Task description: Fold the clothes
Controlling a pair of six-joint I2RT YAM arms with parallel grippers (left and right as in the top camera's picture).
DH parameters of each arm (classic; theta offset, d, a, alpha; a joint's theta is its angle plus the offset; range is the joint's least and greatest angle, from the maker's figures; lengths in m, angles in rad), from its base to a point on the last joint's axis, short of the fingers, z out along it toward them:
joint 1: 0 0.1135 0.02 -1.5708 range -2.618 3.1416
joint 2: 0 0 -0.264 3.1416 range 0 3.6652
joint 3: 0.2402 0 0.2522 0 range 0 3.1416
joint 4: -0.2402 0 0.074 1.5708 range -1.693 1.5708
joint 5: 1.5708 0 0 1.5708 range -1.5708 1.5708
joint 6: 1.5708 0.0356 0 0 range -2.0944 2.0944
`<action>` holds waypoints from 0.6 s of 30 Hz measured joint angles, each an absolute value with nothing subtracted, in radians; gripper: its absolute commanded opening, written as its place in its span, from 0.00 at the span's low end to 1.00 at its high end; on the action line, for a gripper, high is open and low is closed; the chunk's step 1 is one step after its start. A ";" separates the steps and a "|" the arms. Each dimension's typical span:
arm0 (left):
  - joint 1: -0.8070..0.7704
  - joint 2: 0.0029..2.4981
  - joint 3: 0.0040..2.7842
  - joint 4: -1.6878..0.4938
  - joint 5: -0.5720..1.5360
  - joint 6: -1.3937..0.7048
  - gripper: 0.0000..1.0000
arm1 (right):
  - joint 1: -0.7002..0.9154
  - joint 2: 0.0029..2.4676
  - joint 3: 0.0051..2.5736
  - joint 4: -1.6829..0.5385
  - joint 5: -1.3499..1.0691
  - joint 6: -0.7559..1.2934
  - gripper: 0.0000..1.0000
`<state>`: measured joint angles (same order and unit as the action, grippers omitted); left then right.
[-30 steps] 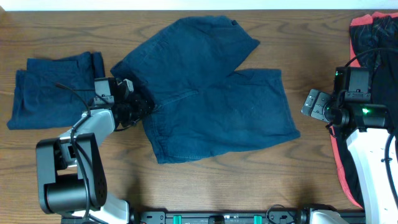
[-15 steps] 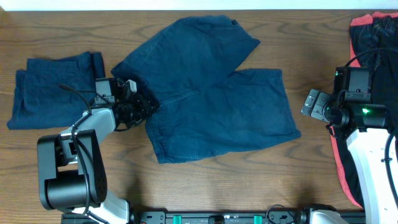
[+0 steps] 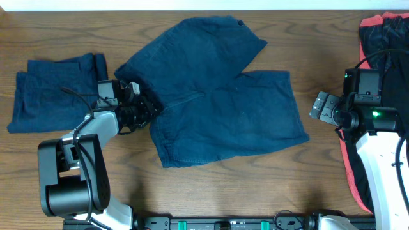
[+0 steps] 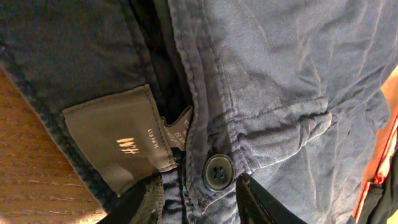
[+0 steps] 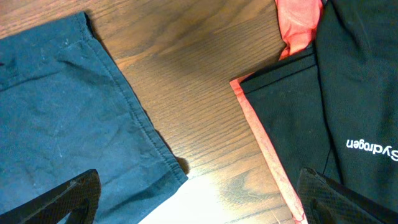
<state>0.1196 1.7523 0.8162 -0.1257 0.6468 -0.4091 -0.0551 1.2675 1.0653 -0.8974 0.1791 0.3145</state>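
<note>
— Little has moved: the navy shorts (image 3: pixel 220 96) lie spread at centre as before, legs running right, and the left gripper (image 3: pixel 144 108) has crept onto their waistband (image 4: pixel 205 112).
— Pinched?
— Its fingers (image 4: pixel 256 200) straddle the button (image 4: pixel 217 171); I cannot tell. The right gripper (image 3: pixel 319 105) gapes empty beyond the hems.

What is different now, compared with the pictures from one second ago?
The left pincer moved slightly right, further onto the waistband of the spread navy shorts. Nothing was visibly taken or released. The right pincer, the folded shorts and the black-and-red garment stayed put.
</note>
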 measured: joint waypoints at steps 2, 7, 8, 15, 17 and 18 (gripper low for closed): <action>0.120 1.752 0.816 -0.126 0.647 -0.417 0.40 | -0.055 1.267 1.065 -0.897 0.179 0.315 0.99; 0.121 1.752 0.816 -0.127 0.647 -0.423 0.39 | -0.055 1.267 1.065 -0.896 0.179 0.315 0.99; 0.121 1.752 0.816 -0.128 0.646 -0.423 0.38 | -0.055 1.267 1.065 -0.896 0.179 0.315 0.99; 0.121 1.752 0.817 -0.150 0.628 -0.422 0.38 | -0.055 1.267 1.065 -0.893 0.179 0.315 0.99; 0.121 1.752 0.819 -0.164 0.622 -0.418 0.37 | -0.055 1.267 1.065 -0.893 0.179 0.315 0.99; 0.121 1.752 0.822 -0.172 0.621 -0.414 0.37 | -0.055 1.267 1.065 -0.893 0.179 0.315 0.99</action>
<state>0.1215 1.7523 0.8215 -0.1719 0.6209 -0.4141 -0.0551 1.2675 1.0653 -0.8928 0.1795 0.3145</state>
